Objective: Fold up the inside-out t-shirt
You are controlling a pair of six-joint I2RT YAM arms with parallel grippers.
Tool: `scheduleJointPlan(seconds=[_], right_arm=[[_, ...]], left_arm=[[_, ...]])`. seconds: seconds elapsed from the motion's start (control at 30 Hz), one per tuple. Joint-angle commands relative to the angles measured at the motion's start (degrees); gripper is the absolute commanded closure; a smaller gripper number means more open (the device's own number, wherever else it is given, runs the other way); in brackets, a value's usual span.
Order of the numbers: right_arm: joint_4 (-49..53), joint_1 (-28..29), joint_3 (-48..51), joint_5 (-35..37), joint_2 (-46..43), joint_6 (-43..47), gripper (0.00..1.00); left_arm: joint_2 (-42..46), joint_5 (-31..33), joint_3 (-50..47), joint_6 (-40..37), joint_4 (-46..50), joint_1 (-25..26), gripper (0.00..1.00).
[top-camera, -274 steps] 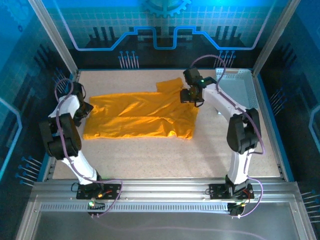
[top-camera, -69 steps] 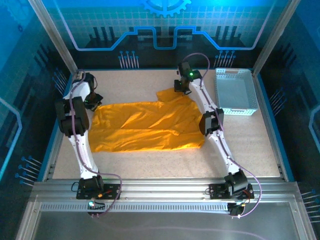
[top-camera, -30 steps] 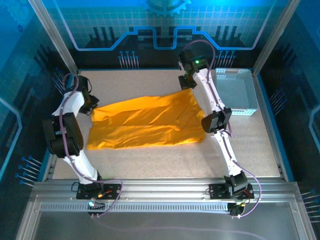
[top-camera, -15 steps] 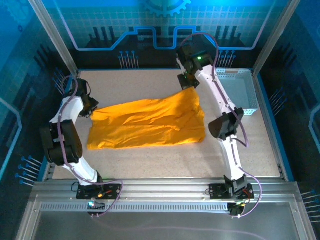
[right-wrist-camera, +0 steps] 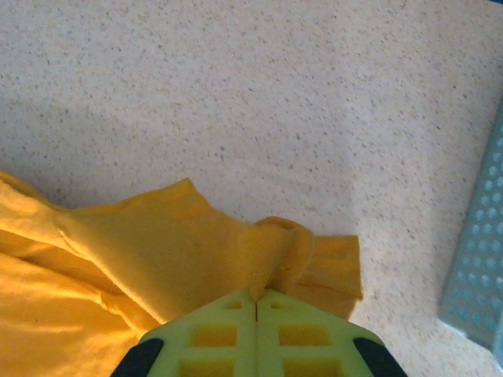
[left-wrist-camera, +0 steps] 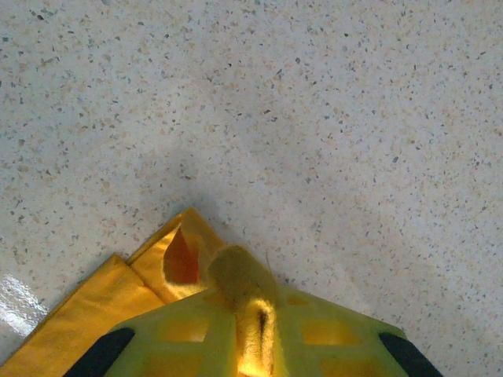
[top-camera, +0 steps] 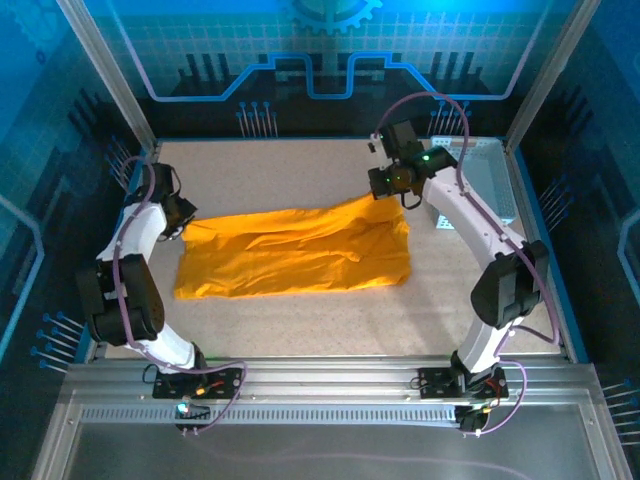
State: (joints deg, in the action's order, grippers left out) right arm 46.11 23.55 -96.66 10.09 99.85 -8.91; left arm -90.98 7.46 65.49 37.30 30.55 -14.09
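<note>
The inside-out t-shirt (top-camera: 300, 250) lies as a wide orange-yellow sheet across the middle of the table, creased along its far side. At the shirt's far left corner my left gripper (top-camera: 181, 224) is shut on a bunched roll of the fabric (left-wrist-camera: 236, 275), which sits between its fingers (left-wrist-camera: 181, 338) some way above the tabletop. My right gripper (top-camera: 392, 190) holds the far right corner. Its jaws (right-wrist-camera: 257, 297) are pressed together on a pinch of the cloth (right-wrist-camera: 165, 243), and a small flap hangs to the right of them. The front hem rests flat on the table.
A pale perforated basket (top-camera: 495, 185) stands at the back right, partly behind the right arm, and its edge (right-wrist-camera: 479, 259) is close to the right gripper. Bare speckled tabletop (top-camera: 300, 165) stretches behind the shirt and in front of it. Frame posts border the table.
My right gripper has come up with its corner, so the raised far edge has risen farther from the table. The left gripper has hardly moved.
</note>
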Motion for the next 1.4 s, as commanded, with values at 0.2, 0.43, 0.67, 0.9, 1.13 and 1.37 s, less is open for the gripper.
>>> scheduleJointPlan(seconds=[0.2, 0.43, 0.67, 0.9, 1.13, 1.37], right_arm=[[-14.9, -3.9, 3.1, -4.7, 1.4, 2.0, 1.00], [-14.9, -5.3, -8.3, -5.3, 11.3, 4.5, 1.00], [-19.8, -5.0, -3.5, -5.0, 8.7, 6.1, 1.00], [-24.2, -4.0, 6.4, -5.0, 3.9, 7.9, 1.00], [-28.7, -3.3, 20.0, -2.4, -7.0, 5.1, 1.00], [-30.8, -3.2, 31.0, -5.8, -16.1, 1.6, 1.00]], left_arm=[[-0.6, -1.5, -2.5, -0.6, -8.7, -0.7, 0.81], [-8.0, -1.7, 4.9, -1.1, -11.7, -0.8, 0.84], [-6.3, -2.2, 2.7, -1.5, -14.1, -0.8, 0.86], [0.9, 1.4, -4.2, -1.8, -16.0, -1.0, 0.86], [2.3, 2.0, -7.5, -1.6, -15.0, -1.3, 0.85], [4.0, 1.5, -13.3, 1.2, -17.1, -2.1, 0.85]])
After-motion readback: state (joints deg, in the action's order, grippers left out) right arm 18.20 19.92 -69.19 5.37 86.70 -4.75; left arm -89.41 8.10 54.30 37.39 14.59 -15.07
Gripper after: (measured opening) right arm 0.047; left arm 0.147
